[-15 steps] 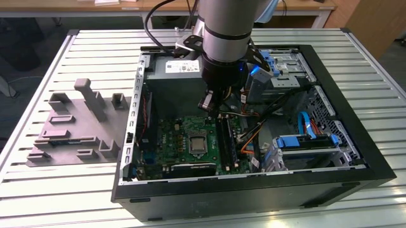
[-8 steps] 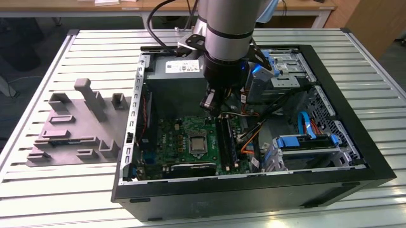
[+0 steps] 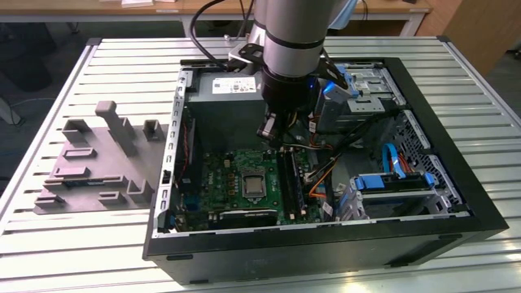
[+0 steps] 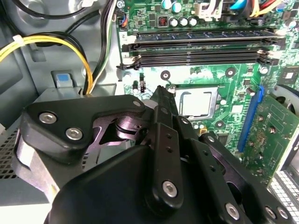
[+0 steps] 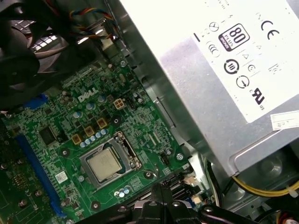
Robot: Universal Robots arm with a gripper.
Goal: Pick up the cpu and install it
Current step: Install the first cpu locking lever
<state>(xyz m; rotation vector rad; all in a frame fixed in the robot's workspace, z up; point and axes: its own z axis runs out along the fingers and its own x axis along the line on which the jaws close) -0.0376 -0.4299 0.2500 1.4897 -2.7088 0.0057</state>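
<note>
The cpu (image 3: pixel 253 184) (image 4: pixel 197 102) (image 5: pixel 103 164) is a small silver square lying flat in the metal socket frame (image 5: pixel 122 144) on the green motherboard (image 3: pixel 224 177) inside the open computer case (image 3: pixel 456 201). My gripper (image 3: pixel 273 139) (image 4: pixel 161 94) (image 5: pixel 162 190) hangs above the board, beside the power supply and a short way off the cpu. Its fingers are shut together with nothing between them. It does not touch the cpu.
The grey power supply (image 3: pixel 232 91) (image 5: pixel 224 70) with a white label stands close beside the gripper. Memory slots (image 4: pixel 201 51), yellow cables (image 4: pixel 46 42) and a blue card slot (image 5: pixel 37 163) surround the socket. A grey fixture (image 3: pixel 97 165) lies on the table at the exterior view's left.
</note>
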